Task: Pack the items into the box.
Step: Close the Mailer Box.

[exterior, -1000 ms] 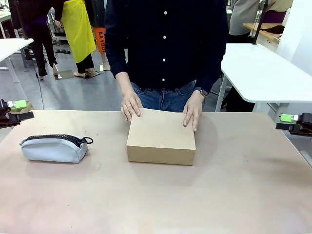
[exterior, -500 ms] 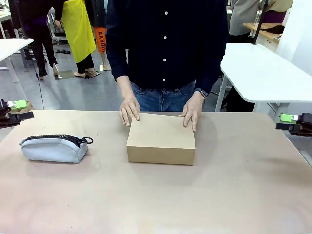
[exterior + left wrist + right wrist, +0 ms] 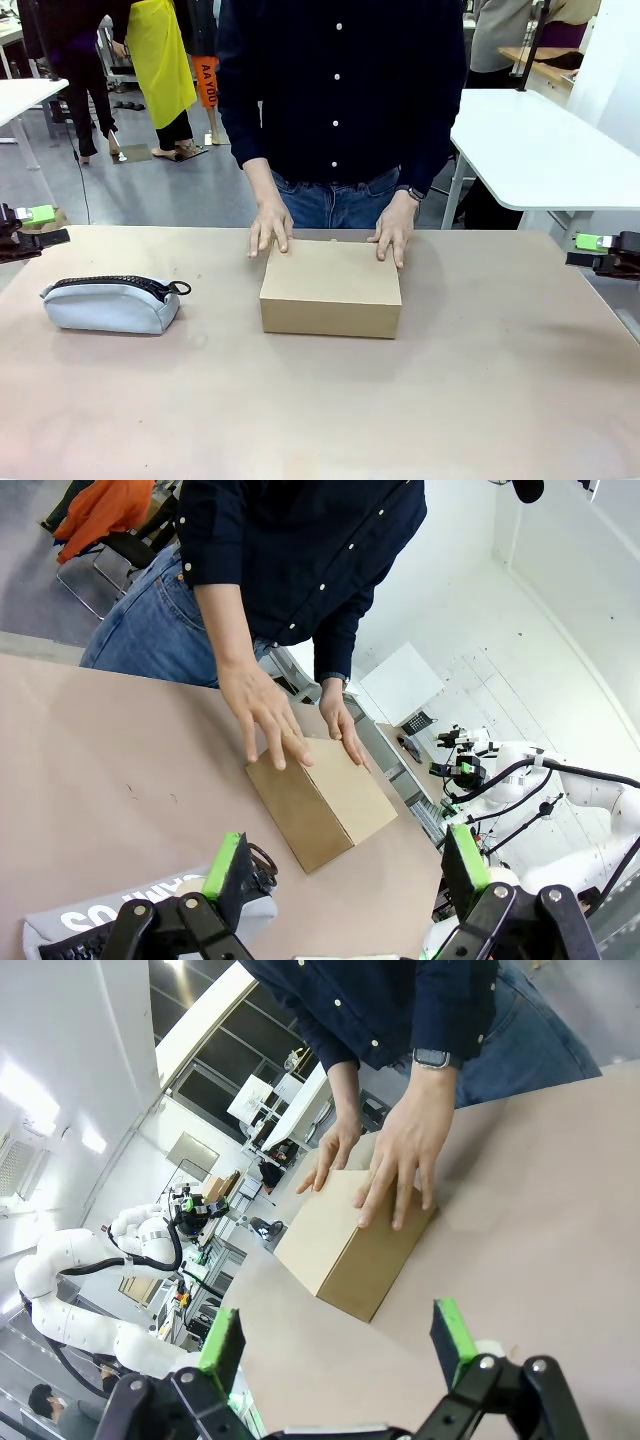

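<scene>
Mid-surface, the box (image 3: 331, 287) sits shut under the person's hands (image 3: 270, 227); both grippers (image 3: 340, 880) (image 3: 340, 1345) gape wide, so reaching now risks hitting fingers.

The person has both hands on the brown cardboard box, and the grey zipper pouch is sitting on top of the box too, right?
Not quite. Both of the person's hands do rest on the closed brown cardboard box, but the light grey zippered pouch lies on the table, off to the box's side and apart from it. The front view shows this.
</scene>
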{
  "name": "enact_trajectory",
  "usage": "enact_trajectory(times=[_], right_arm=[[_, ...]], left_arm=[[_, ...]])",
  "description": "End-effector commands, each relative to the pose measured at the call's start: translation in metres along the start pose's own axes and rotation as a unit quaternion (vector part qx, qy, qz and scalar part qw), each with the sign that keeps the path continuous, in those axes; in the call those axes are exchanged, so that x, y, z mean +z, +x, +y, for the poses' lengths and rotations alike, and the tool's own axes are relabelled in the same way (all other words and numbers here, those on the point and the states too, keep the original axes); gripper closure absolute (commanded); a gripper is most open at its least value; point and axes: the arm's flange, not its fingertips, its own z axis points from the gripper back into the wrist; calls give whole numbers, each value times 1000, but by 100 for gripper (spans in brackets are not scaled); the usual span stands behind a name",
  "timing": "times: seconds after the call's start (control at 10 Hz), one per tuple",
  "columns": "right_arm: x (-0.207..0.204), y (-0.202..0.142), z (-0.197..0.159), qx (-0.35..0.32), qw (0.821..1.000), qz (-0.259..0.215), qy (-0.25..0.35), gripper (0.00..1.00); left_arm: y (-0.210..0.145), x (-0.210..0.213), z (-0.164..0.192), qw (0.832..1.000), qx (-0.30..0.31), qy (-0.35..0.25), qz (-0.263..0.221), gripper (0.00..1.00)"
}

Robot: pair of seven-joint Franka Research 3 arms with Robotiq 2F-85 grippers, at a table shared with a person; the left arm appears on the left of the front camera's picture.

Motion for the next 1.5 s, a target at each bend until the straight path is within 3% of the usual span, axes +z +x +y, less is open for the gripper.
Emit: enact_trajectory(times=[0.0, 1.4], right_arm=[[-2, 2, 4, 5, 1000, 2, 2, 0], [-2, 2, 4, 5, 1000, 2, 2, 0]], left_arm=[[1, 0, -2, 1000, -3, 1, 1, 0], [1, 0, -2, 1000, -3, 1, 1, 0]])
